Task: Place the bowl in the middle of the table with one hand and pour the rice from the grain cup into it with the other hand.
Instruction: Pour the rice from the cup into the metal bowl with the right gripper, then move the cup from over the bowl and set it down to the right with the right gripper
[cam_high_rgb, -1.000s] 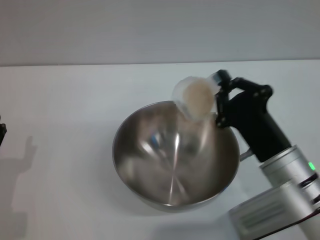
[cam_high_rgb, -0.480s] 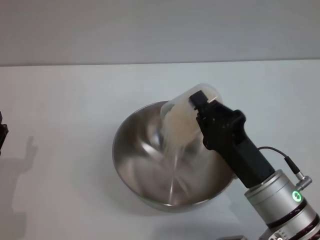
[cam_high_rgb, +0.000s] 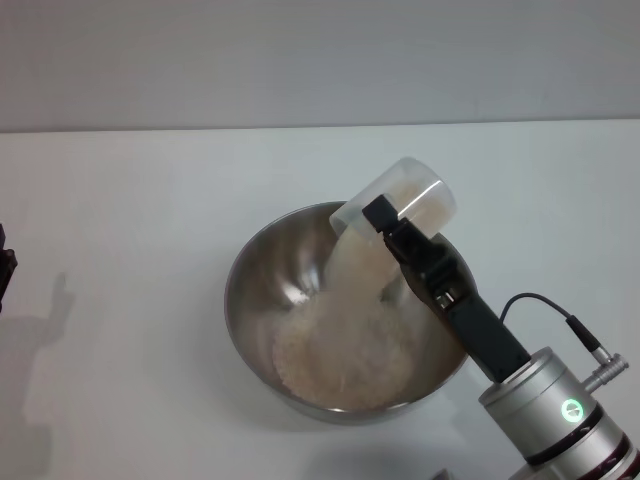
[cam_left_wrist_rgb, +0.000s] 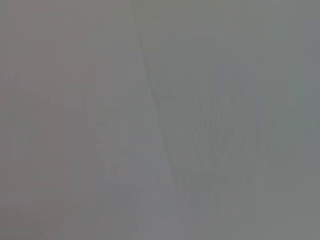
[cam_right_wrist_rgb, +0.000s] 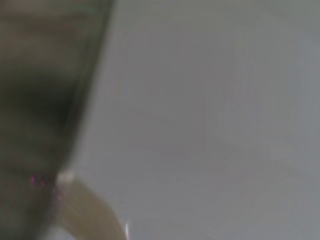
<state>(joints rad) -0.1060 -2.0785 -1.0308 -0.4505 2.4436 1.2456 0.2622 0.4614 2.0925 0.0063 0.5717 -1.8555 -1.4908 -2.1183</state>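
The steel bowl stands on the white table, near its middle. My right gripper is shut on the clear grain cup and holds it tipped mouth-down over the bowl. Rice streams from the cup and lies in a pale heap in the bowl's bottom. Only a dark sliver of my left arm shows at the left edge of the head view; its gripper is out of view. The right wrist view shows a blurred dark shape and a pale curved edge.
A grey wall runs behind the table's far edge. A black cable loops beside my right wrist. The left wrist view shows only a blank grey surface.
The right wrist has rolled further over the bowl, tipping the cup from slanted to mouth-down. Rice has poured out and now lies heaped in the bowl, which was bare a second ago.
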